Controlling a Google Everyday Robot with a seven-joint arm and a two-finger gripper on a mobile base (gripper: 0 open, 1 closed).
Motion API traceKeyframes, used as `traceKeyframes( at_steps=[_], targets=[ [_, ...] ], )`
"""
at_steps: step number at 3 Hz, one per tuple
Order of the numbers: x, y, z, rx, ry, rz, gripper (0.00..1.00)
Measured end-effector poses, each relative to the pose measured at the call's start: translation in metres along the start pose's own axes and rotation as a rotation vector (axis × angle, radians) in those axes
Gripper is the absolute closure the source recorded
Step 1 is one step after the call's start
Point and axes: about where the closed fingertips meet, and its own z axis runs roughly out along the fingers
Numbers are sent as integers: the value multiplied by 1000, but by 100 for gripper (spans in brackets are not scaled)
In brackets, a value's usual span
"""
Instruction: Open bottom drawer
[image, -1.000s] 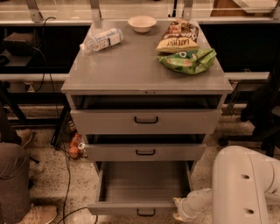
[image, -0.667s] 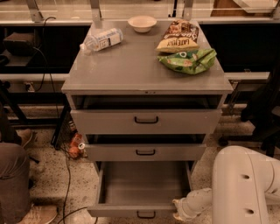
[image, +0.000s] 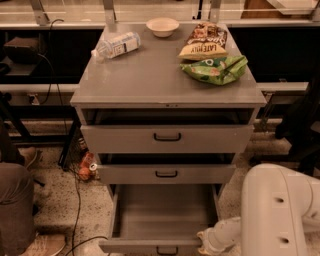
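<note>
Over the last second, the grey metal three-drawer cabinet (image: 165, 80) has changed slightly: its bottom drawer (image: 165, 215), the lowest one with a plain grey front and a deep grey tray, has slid a little further out toward the camera, its small black loop handle (image: 167, 250) cut off at the lower edge of the view. I judge the task essentially done, with only a withdrawal left. The bulky white robot arm (image: 280, 215) fills the lower right, and its pale gripper (image: 205, 242) rests against the right end of the drawer front; whether it is clamped or released cannot be told. The middle drawer (image: 166, 174) and the taller top drawer (image: 167, 137) each sit slightly ajar. On the cabinet top lie a green snack bag (image: 215, 69), a yellow-and-brown chip bag (image: 205, 42), a clear plastic bottle (image: 116, 45) on its side and a small white bowl (image: 162, 26). Around the cabinet are speckled flooring (image: 55, 210), a black cable (image: 75, 200), orange cans (image: 86, 167) and someone's brown trouser leg (image: 15, 205).
</note>
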Motion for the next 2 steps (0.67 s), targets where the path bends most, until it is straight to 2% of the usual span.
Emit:
traceKeyframes(
  at_steps=[1, 2],
  targets=[
    [0, 0, 1, 0, 0, 0, 100],
    [0, 1, 2, -2, -1, 0, 83]
  ],
)
